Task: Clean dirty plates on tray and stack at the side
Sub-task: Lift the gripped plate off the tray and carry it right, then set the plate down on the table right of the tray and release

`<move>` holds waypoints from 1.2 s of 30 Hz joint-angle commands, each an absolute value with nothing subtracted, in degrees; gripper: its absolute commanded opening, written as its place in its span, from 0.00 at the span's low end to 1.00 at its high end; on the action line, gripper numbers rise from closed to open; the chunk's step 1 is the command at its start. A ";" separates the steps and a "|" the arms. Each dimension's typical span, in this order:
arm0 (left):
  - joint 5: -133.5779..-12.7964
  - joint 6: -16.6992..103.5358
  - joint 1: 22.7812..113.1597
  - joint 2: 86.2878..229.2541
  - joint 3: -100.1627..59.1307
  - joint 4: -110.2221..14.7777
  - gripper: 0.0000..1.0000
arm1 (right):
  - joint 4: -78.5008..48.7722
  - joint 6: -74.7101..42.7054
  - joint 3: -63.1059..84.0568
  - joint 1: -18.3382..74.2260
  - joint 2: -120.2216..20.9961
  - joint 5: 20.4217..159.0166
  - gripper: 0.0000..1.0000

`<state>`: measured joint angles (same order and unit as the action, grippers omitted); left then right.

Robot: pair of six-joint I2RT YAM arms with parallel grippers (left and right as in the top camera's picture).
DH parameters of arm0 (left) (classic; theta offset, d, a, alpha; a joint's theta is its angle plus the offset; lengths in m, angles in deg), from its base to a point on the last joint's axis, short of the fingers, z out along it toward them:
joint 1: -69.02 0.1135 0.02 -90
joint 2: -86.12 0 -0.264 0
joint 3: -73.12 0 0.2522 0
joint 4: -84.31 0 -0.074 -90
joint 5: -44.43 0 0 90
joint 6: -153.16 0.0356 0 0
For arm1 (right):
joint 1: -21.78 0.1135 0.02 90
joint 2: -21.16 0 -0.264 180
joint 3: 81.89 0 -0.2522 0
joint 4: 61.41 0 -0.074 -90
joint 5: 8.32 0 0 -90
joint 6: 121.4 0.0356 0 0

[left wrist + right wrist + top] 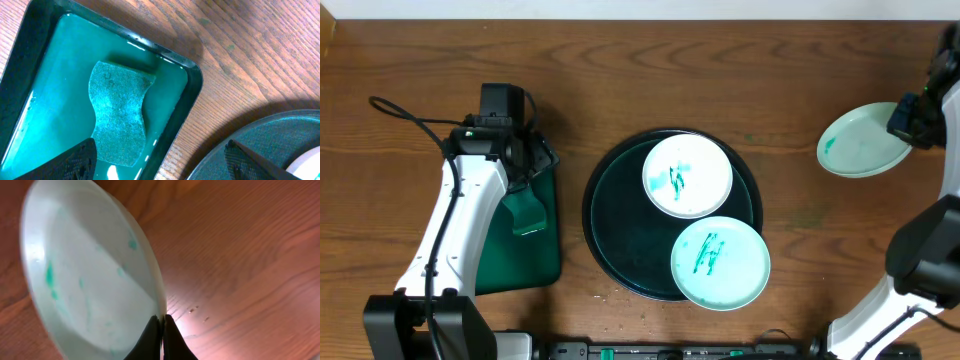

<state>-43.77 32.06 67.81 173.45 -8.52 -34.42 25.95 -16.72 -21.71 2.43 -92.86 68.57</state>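
The round dark tray [620, 230] sits mid-table. On it lies one plate [687, 176] with a green scribble. A second scribbled plate [720, 263] overhangs the tray's lower right rim. The third plate [865, 140], with faint green smears [90, 280], is tilted above the bare wood at the far right. My right gripper [908, 118] is shut on its rim [162, 322]. My left gripper [160, 162] stands open over the rectangular tray's right edge with nothing between its fingers [75, 162]. The round tray's rim [265, 140] shows under its right finger.
A smaller rectangular green tray [545, 250] at the left holds green liquid and a green sponge [120, 117]. The left arm [460, 230] reaches over it. A black cable [410, 115] loops at the far left. Bare wood [800, 90] surrounds the round tray.
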 commanded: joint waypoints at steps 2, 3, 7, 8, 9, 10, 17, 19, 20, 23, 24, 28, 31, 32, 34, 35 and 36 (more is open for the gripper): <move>-43.68 32.46 68.09 173.32 -9.35 -34.44 0.82 | 25.82 -16.68 -22.41 1.99 -99.11 71.74 0.01; -43.68 32.44 68.09 173.32 -9.35 -34.44 0.82 | 25.82 -16.68 -22.41 2.01 -100.00 71.96 0.01; -43.68 32.44 68.09 173.32 -9.35 -34.44 0.82 | 25.87 -15.65 -22.41 1.99 -103.15 72.33 0.01; -43.68 32.44 68.09 173.32 -9.35 -34.47 0.82 | 25.84 -15.52 -22.41 1.97 -103.85 72.33 0.01; -43.68 32.44 68.09 173.32 -9.35 -34.47 0.82 | 25.82 -15.52 -22.41 1.95 -104.27 72.29 0.01; -43.68 32.44 68.09 173.32 -9.35 -34.44 0.82 | 25.84 -15.52 -22.41 1.90 -104.38 72.31 0.01; -43.68 32.44 68.09 173.32 -9.35 -34.47 0.82 | 26.98 -15.61 -22.61 1.92 -103.63 72.33 0.37; -43.68 32.46 68.09 173.32 -9.35 -34.47 0.82 | 27.18 -15.83 -22.69 1.95 -102.87 72.44 0.42; -43.68 32.44 68.09 173.32 -9.35 -34.47 0.82 | 27.35 -16.66 -22.93 2.01 -102.15 73.40 0.40; -43.66 32.46 68.09 173.32 -9.35 -34.44 0.82 | 27.90 -20.96 -24.22 2.49 -99.83 78.45 0.37; -43.64 33.00 68.09 173.32 -9.35 -34.47 0.82 | 28.01 -23.50 -25.03 3.34 -97.88 82.76 0.37; -40.90 35.25 68.09 173.32 -9.35 -33.53 0.82 | 28.10 -33.82 -25.49 7.85 -92.22 96.51 0.56; -37.36 35.23 68.11 173.32 -9.33 -32.13 0.82 | 28.71 -36.00 -25.49 12.94 -90.80 100.07 0.64; -36.60 35.23 68.11 173.32 -9.33 -31.71 0.82 | 29.12 -36.26 -25.47 14.60 -90.82 100.07 0.64; -35.02 35.28 68.24 173.32 -9.33 -30.44 0.82 | 30.17 -37.84 -25.45 20.48 -92.51 100.16 0.60; -34.54 35.25 68.46 173.32 -9.33 -29.92 0.82 | 30.19 -37.95 -25.45 22.36 -93.25 99.83 0.59; -34.33 35.25 68.79 173.32 -9.24 -29.44 0.82 | 30.08 -37.92 -25.45 24.48 -94.06 99.50 0.58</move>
<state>-38.33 34.51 67.85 173.45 -8.52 -30.82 29.71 -34.14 -25.69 18.49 -90.45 96.62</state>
